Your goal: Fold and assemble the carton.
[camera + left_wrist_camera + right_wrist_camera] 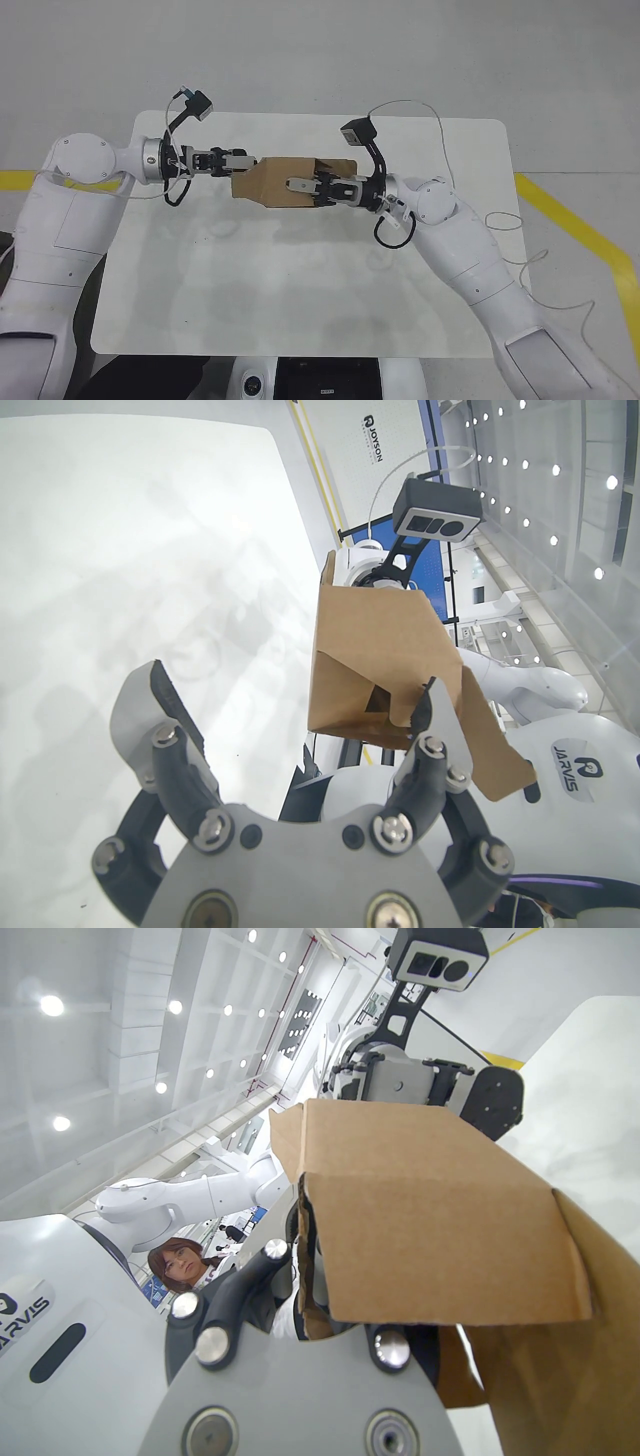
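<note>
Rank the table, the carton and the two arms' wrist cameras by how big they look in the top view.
1. table
2. carton
3. left arm's wrist camera and right arm's wrist camera: nearly alike. The right looks slightly bigger but may only be nearer the lens, so they are left unranked.

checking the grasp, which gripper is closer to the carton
Right. The right gripper is shut on the carton, gripping one wall. The left gripper is open at the opposite end, with one finger just touching a flap.
</note>
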